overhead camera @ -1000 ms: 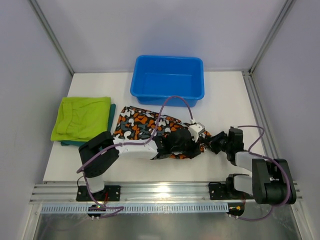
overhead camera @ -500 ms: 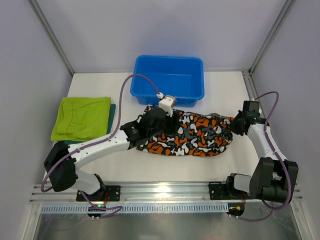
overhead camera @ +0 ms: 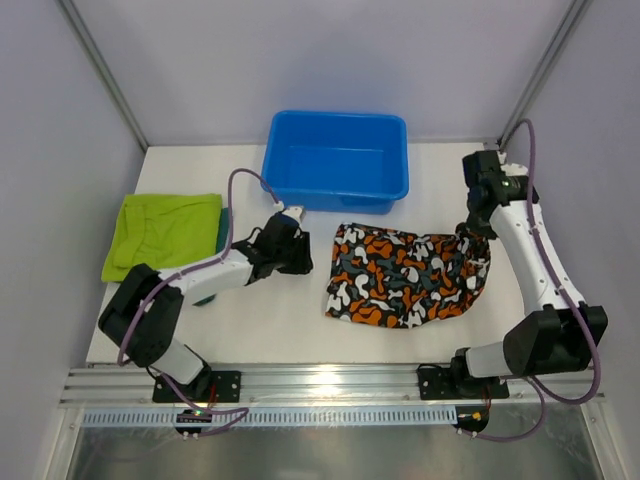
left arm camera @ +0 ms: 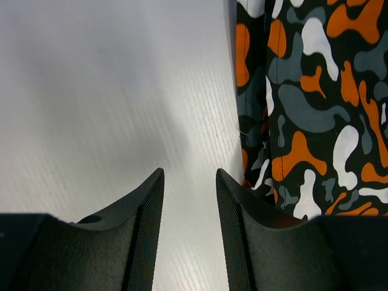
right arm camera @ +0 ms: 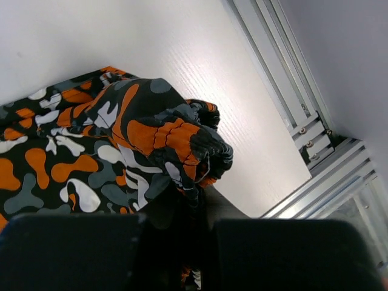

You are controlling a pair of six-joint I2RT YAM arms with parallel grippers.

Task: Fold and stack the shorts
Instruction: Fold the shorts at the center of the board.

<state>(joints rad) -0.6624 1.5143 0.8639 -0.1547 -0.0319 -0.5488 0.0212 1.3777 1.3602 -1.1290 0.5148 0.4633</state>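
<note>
Camouflage shorts point(overhead camera: 405, 275) lie spread on the bench point(overhead camera: 260, 320), at 3 o'clock from its middle. The right hand point(overhead camera: 478, 232) pinches their bunched 2 o'clock corner. The left hand point(overhead camera: 297, 256), at their 9 o'clock, stands narrowly parted and empty. Lime shorts point(overhead camera: 160, 235) lie on teal shorts point(overhead camera: 224, 228) at the bench's 9 o'clock.

Flat white matte table top point(overhead camera: 300, 335) with a faint linear grain. 3 plain pale grey walls point(overhead camera: 320, 60) box it in: back, left, right. 2 slanted aluminium posts point(overhead camera: 100, 70) at the back corners. Slotted aluminium rail point(overhead camera: 330, 385) along the near edge, bright glare mid-span. Rectangular blue plastic tub point(overhead camera: 335, 197) at back centre.
</note>
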